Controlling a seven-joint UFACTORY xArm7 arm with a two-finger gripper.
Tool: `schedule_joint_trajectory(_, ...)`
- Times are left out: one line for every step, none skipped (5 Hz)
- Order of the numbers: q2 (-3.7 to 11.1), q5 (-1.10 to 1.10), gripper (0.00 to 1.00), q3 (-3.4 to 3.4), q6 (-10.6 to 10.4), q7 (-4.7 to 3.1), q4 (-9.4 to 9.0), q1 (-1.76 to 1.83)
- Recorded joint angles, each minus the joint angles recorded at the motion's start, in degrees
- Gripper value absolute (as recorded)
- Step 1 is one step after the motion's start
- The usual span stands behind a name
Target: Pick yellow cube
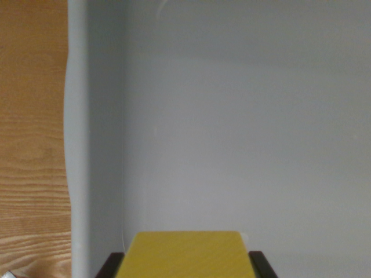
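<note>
1. Wrist view: the yellow cube (185,255) sits at the bottom edge, clamped between the gripper (185,267)'s dark fingers (110,266).
2. Beneath lies a pale grey tray (232,127); its rim meets the wooden worktop (32,133) at the wrist view's left.

Only a little of the robot is seen, at the bottom edge of the frame. Two fingertips (259,265) of the gripper (184,267) are shown there, black, matt and blocky, with squared-off corners, one at lower centre-left and one at lower centre-right. No cables, screws or markings can be made out on them.
</note>
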Motion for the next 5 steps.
schedule_joint_trajectory(0.0,0.0,1.0,0.0,0.0,0.0,0.0,0.0)
schedule_joint_trajectory(-0.3,0.06,1.0,0.01,0.7,-0.01,0.44,-0.02)
schedule_joint_trajectory(-0.3,0.06,1.0,0.01,0.7,-0.01,0.44,-0.02)
schedule_joint_trajectory(-0.45,0.09,1.0,0.02,1.1,-0.01,0.66,-0.04)
schedule_joint_trajectory(-0.45,0.09,1.0,0.02,1.1,-0.01,0.66,-0.04)
